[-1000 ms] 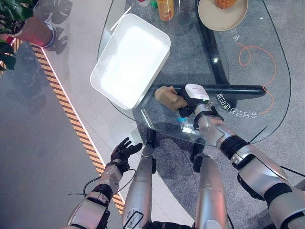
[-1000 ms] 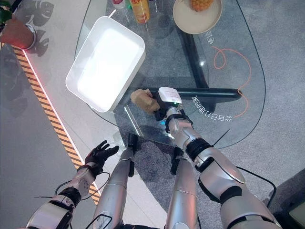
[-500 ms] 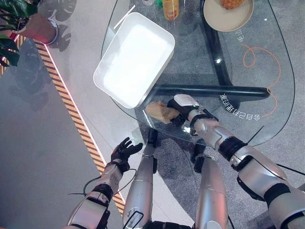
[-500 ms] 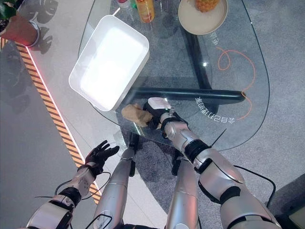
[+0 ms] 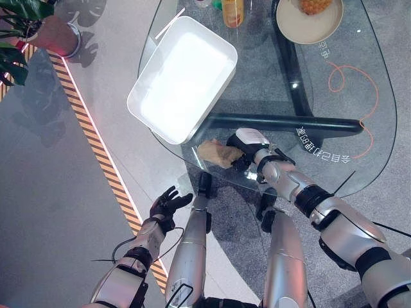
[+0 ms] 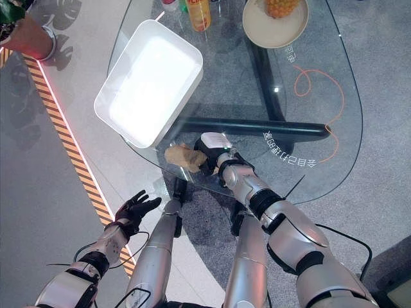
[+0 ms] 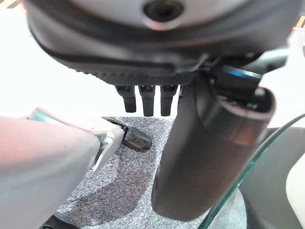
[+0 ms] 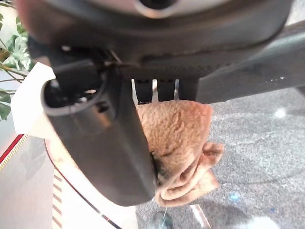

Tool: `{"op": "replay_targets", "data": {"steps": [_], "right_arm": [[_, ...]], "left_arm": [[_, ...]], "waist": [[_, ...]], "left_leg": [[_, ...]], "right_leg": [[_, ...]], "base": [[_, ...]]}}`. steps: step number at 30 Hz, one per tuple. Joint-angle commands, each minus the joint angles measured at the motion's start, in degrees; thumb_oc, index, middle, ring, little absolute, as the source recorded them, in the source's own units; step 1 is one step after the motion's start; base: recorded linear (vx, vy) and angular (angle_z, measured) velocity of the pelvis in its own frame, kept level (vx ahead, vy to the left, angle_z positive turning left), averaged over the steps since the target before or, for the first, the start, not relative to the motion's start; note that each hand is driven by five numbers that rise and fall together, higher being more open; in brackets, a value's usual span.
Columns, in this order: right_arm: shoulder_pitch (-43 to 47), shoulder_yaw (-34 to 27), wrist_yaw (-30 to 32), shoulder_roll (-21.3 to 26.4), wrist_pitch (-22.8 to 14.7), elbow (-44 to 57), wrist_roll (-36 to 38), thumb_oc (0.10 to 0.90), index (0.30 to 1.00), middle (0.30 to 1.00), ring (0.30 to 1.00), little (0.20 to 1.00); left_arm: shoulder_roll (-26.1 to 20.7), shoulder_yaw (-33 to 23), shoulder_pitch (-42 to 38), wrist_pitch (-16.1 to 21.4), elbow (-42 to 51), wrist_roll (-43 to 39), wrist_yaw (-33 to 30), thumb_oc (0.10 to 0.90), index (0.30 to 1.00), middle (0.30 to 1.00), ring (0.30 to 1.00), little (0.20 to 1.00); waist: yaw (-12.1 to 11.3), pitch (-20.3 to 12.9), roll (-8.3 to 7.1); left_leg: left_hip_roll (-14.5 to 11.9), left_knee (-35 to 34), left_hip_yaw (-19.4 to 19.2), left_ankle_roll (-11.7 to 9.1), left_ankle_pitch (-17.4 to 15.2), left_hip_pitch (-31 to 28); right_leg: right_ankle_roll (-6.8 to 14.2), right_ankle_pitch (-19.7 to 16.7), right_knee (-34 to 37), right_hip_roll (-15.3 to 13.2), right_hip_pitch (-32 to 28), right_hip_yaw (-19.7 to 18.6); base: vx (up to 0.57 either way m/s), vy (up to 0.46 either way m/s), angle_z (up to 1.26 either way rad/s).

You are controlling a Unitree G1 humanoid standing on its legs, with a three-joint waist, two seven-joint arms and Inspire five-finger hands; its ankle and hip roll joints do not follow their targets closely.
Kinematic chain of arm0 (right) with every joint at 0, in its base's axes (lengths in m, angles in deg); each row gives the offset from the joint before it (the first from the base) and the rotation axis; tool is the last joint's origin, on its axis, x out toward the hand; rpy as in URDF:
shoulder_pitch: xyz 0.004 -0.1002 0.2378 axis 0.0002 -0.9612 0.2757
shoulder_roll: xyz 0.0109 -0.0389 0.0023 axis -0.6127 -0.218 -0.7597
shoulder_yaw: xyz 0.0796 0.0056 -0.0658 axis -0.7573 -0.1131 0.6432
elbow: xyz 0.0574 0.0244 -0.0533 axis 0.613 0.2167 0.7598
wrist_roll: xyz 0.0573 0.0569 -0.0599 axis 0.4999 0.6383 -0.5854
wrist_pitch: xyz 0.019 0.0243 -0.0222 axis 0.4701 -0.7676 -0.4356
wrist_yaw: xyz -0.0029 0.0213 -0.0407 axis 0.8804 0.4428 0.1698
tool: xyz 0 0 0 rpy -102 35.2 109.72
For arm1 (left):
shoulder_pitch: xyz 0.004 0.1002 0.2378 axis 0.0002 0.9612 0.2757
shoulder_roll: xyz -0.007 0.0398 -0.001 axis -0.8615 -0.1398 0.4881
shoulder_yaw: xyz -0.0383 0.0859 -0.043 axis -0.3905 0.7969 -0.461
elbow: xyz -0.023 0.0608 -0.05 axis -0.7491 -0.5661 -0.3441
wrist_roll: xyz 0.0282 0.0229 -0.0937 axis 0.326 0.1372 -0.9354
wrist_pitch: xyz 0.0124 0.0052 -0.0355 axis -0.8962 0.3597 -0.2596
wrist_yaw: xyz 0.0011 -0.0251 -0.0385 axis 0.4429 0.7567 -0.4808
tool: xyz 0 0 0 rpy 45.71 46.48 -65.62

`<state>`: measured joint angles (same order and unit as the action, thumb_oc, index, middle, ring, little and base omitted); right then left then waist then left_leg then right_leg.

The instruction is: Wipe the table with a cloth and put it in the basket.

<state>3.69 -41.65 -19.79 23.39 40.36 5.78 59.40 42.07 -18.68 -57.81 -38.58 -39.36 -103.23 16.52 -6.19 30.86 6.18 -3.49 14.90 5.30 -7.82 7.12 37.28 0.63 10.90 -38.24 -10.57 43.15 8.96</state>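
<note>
Tan cloth (image 5: 216,153) lay bunched on the glass table (image 5: 359,122) at frame centre, clenched in the right robot hand (image 5: 247,144); white basket (image 5: 183,77) upper left. Left robot hand (image 5: 168,204) hung released, lower left.

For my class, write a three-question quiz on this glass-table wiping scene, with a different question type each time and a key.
1. True or false: the crumpled tan cloth lies inside the white rectangular basket.
2. Which robot hand holds the cloth?
A. right robot hand
B. left robot hand
3. Fill in: the open left robot hand is off the clear glass table, over the ____.

Key: 1 false, it is on the glass near the table's near edge; 2 A; 3 floor.
</note>
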Motion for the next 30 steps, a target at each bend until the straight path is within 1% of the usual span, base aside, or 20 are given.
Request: {"op": "replay_targets", "data": {"steps": [1,2,3,5,10,11,14,18,20,22,26,27,30], "right_arm": [[5.3,-6.0,14.2,1.6,1.5,0.2,1.3,0.1,0.3,0.3,0.3,0.2],[5.5,-7.1,17.4,1.9,2.8,-0.7,2.0,0.1,0.3,0.3,0.3,0.2],[5.7,-7.7,18.5,2.4,3.4,-0.9,2.4,0.1,0.3,0.3,0.3,0.2],[5.9,-9.8,23.2,3.7,5.2,-1.9,4.7,0.1,0.3,0.3,0.3,0.2],[5.7,-13.5,29.1,6.4,6.9,-3.2,7.0,0.1,0.3,0.3,0.3,0.2],[5.5,-15.0,30.6,7.5,6.6,-4.4,7.0,0.1,0.3,0.3,0.3,0.2],[5.2,-16.6,33.2,9.7,6.7,-5.6,7.7,0.1,0.3,0.3,0.3,0.2],[4.2,-19.3,36.0,12.1,5.7,-8.9,7.6,0.1,0.3,0.3,0.3,0.2],[3.8,-20.2,36.9,13.0,5.5,-10.5,8.6,0.1,0.3,0.3,0.3,0.2],[2.8,-22.4,38.2,13.9,4.2,-13.1,10.9,0.1,0.3,0.3,0.3,0.2],[1.7,-25.0,39.1,15.0,3.2,-15.2,12.2,0.1,0.3,0.3,0.3,0.2],[1.0,-26.5,39.8,15.7,2.8,-16.5,13.6,0.1,0.3,0.3,0.3,0.2],[0.3,-28.0,40.6,16.5,3.2,-17.8,15.4,0.1,0.3,0.3,0.3,0.2]], "left_arm": [[-1.9,0.8,-0.5,1.5,-1.2,0.0,0.8,0.8,0.9,0.9,0.9,0.9],[-1.7,0.9,-0.4,1.8,-1.3,-0.2,0.7,0.8,0.9,0.9,0.9,0.9],[-1.7,0.8,-0.2,2.1,-1.5,-0.2,0.8,0.8,0.9,0.9,0.9,0.9],[-1.6,0.8,0.3,2.6,-1.3,-0.4,0.8,0.8,0.9,0.9,0.9,0.9],[-2.0,0.8,1.5,3.1,-0.5,-1.1,1.1,0.8,0.9,0.9,0.9,0.9],[-2.1,0.6,1.8,3.1,-0.4,-1.1,1.2,0.8,0.9,0.9,0.9,0.9],[-2.7,0.5,2.3,3.2,0.0,-1.3,1.4,0.8,0.9,0.9,0.9,0.9],[-3.8,0.0,2.6,2.9,0.1,-1.6,1.8,0.8,0.9,0.9,0.9,0.9],[-4.0,-0.1,2.6,2.9,0.1,-1.7,1.9,0.8,0.9,0.9,0.9,0.9],[-4.3,-0.4,2.9,2.9,0.2,-1.5,2.0,0.8,0.9,0.9,0.9,0.9],[-4.8,-0.8,3.1,2.7,0.3,-1.3,2.2,0.8,0.9,0.9,0.9,0.9],[-5.2,-1.1,3.1,2.7,0.1,-1.3,2.5,0.8,0.9,0.9,0.9,0.9],[-5.6,-1.4,3.0,2.6,-0.3,-1.4,2.8,0.8,0.9,0.9,0.9,0.9]], "waist": [[0.1,-1.1,-0.22],[0.2,-1.1,-0.17],[0.2,-1.1,-0.16],[0.3,-1.1,-0.16],[0.5,-1.1,-0.21],[0.6,-1.1,-0.33],[0.8,-1.1,-0.58],[1.1,-1.1,-0.87],[1.2,-1.1,-1.01],[1.2,-1.1,-1.15],[1.4,-1.1,-1.4],[1.5,-1.1,-1.56],[1.7,-1.1,-1.78]], "left_leg": [[6.9,7.0,-4.7,7.0,-6.6,1.0],[6.8,7.0,-4.8,7.1,-6.6,1.0],[6.8,7.0,-4.9,7.1,-6.7,1.1],[6.6,7.0,-4.9,7.3,-6.8,1.3],[6.5,7.3,-5.0,7.6,-7.2,1.8],[6.4,7.5,-5.0,7.8,-7.4,1.9],[6.4,7.9,-4.9,8.0,-7.8,2.2],[6.4,8.8,-4.7,8.2,-8.4,2.7],[6.4,9.0,-4.7,8.3,-8.5,2.9],[6.4,9.5,-4.5,8.5,-8.9,3.2],[6.4,9.6,-4.4,8.6,-9.2,3.2],[6.4,9.7,-4.3,8.7,-9.3,3.3],[6.3,9.7,-4.3,8.8,-9.6,3.3]], "right_leg": [[0.9,-9.0,11.1,3.1,-1.4,-0.1],[0.9,-9.0,11.0,3.2,-1.4,-0.1],[0.9,-9.0,10.9,3.2,-1.2,-0.2],[1.0,-9.1,10.9,3.3,-1.0,-0.2],[1.0,-9.1,10.7,3.7,-0.5,-0.4],[1.0,-9.1,10.7,3.7,-0.5,-0.4],[1.0,-9.1,10.6,3.8,-0.3,-0.4],[1.1,-8.9,10.3,4.0,0.0,-0.6],[1.1,-8.9,10.3,4.0,0.1,-0.6],[1.1,-8.8,10.0,4.1,0.2,-0.7],[1.2,-8.7,10.2,4.4,0.1,-0.8],[1.3,-8.8,10.3,4.5,0.2,-0.9],[1.3,-8.7,10.3,4.7,0.1,-1.0]], "base": [[0.0,0.0,0.0],[0.0,0.0,0.0],[0.0,0.0,0.0],[0.0,0.0,0.0],[0.0,0.0,0.0],[0.0,0.0,0.0],[0.0,0.0,0.0],[0.0,0.0,0.0],[0.0,0.0,0.0],[0.01,-0.017,0.0],[0.0,-0.008,0.0],[0.0,0.0,0.0],[0.0,0.0,0.0]]}}
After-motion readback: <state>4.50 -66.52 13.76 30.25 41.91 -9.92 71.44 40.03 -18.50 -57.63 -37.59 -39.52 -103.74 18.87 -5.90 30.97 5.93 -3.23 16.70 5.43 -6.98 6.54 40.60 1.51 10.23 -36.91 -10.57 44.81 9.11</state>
